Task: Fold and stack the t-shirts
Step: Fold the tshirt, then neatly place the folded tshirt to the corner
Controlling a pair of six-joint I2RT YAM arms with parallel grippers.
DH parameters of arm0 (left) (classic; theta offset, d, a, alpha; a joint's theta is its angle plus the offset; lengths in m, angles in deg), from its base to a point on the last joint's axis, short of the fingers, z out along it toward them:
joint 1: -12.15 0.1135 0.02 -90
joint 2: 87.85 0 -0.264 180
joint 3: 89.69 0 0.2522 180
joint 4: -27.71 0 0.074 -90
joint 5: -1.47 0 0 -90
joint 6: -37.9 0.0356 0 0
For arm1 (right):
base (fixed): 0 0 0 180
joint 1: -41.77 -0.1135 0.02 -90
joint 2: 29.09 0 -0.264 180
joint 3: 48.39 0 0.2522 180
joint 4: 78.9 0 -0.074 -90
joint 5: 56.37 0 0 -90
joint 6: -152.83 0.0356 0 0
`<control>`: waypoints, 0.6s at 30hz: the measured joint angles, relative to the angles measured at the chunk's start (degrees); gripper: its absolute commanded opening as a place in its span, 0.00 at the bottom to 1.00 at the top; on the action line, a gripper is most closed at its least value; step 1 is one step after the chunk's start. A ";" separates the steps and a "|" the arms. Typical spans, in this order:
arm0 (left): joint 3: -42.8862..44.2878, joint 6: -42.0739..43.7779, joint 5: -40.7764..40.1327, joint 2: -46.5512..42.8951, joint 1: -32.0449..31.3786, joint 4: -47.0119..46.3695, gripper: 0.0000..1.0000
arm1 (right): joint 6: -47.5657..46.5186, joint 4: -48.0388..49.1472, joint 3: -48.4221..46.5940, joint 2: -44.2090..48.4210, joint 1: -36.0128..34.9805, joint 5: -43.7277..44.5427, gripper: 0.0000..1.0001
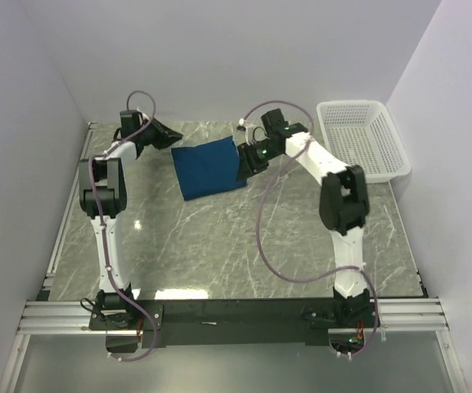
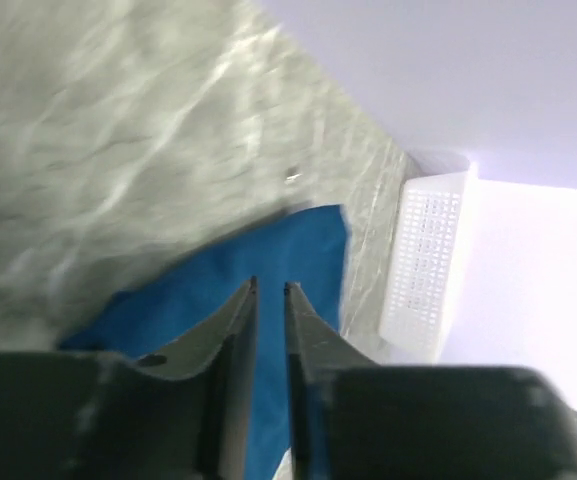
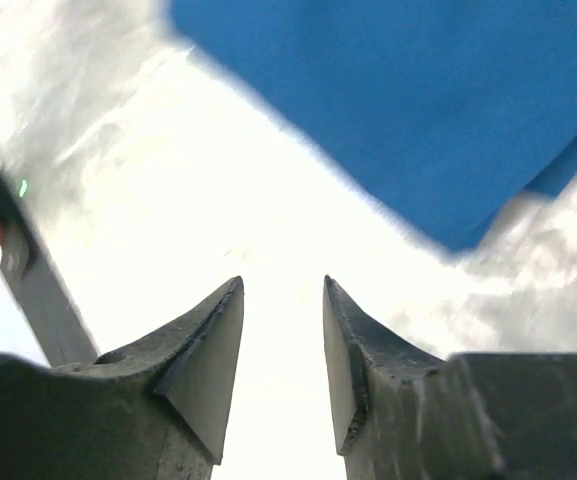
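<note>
Blue cloth, folded into a rough square: the shirt (image 1: 209, 168) lies flat toward the far middle of the table (image 1: 219, 254), with an arm on either side. No print shows on the side facing up.

The left gripper (image 2: 270, 288) sits off the shirt's far-left corner. Its fingers are parted only by a narrow slit, with nothing pinched in it; its wrist camera looks past the tips at the cloth beyond. The right gripper (image 3: 283, 285) is at the shirt's right edge, its jaws clearly apart and empty — only bare tabletop shows between them, with the blue fabric just ahead.

A white mesh basket (image 1: 358, 135) stands in the far right corner, well apart from the shirt, with the right arm's forearm between the two. A purple cable (image 1: 260, 237) loops from that arm over the open tabletop, and another runs along the left arm. Nothing lies on the shirt.

The table is grey-green marble with pale veins, glossy enough to catch the light. A metal rail (image 1: 236, 311) runs along its near edge, where both bases are bolted. Plain pale walls (image 1: 244, 49) close in on three sides.
</note>
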 measured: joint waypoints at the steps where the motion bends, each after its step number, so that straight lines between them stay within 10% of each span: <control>1: 0.96 1.44 -0.15 -0.98 0.07 0.17 0.27 | -2.34 -0.94 1.66 3.43 0.02 -0.52 0.48; 5: -4.87 8.63 -4.44 -12.98 -0.44 2.47 0.40 | -10.43 1.51 15.85 23.34 0.04 1.14 0.55; 7: -13.44 12.98 -7.82 -24.50 -0.79 3.65 0.72 | -12.26 5.51 26.91 35.98 0.00 6.36 0.88; 10: -27.93 17.90 -12.55 -43.67 -1.22 2.32 0.99 | -12.33 17.62 44.78 53.42 0.11 17.97 0.90; 14: -42.05 19.28 -12.92 -56.63 0.37 -1.73 0.99 | -8.35 26.97 60.70 69.35 5.05 24.79 0.87; 18: -44.50 20.63 -13.22 -47.89 1.16 1.75 0.98 | -5.81 27.76 64.37 73.16 14.21 14.34 0.87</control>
